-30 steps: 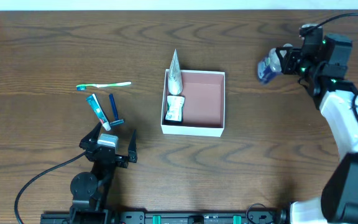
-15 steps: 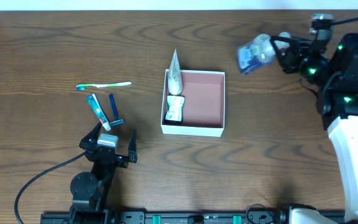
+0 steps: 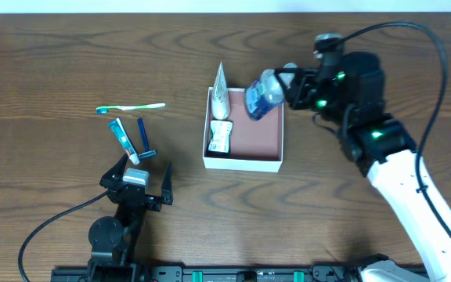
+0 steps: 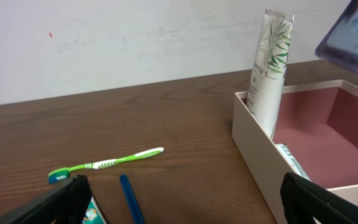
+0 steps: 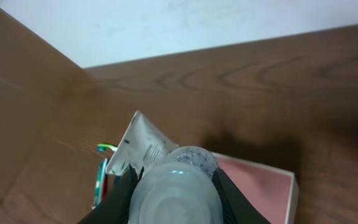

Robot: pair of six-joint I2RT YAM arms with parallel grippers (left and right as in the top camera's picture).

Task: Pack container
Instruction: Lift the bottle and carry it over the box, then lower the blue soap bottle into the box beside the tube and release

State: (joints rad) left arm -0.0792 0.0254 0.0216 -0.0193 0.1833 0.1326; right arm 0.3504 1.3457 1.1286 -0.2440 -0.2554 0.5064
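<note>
Left gripper (image 3: 143, 174) sat nearest the table edge, jaws spread wide and empty. Just beyond lay toothpaste (image 3: 124, 141), blue razor (image 3: 143, 137) and green toothbrush (image 3: 131, 107), all unpacked. The container (image 3: 243, 163), mid-table, held an upright tube (image 3: 221, 98) against its left wall and a sachet (image 3: 220, 137). Right gripper (image 3: 282, 88) clamped a clear bottle (image 3: 261, 98) above its far side; packing looked roughly half done

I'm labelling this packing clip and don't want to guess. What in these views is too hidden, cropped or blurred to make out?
- Bottle label: blurred overhead, cut by the top right edge in the left wrist view, seen end-on in the right wrist view.
- Packet in the box: left wrist view, mostly behind the near wall.
- Blue stick: left wrist view, cut by the bottom edge; too small overhead to identify.
</note>
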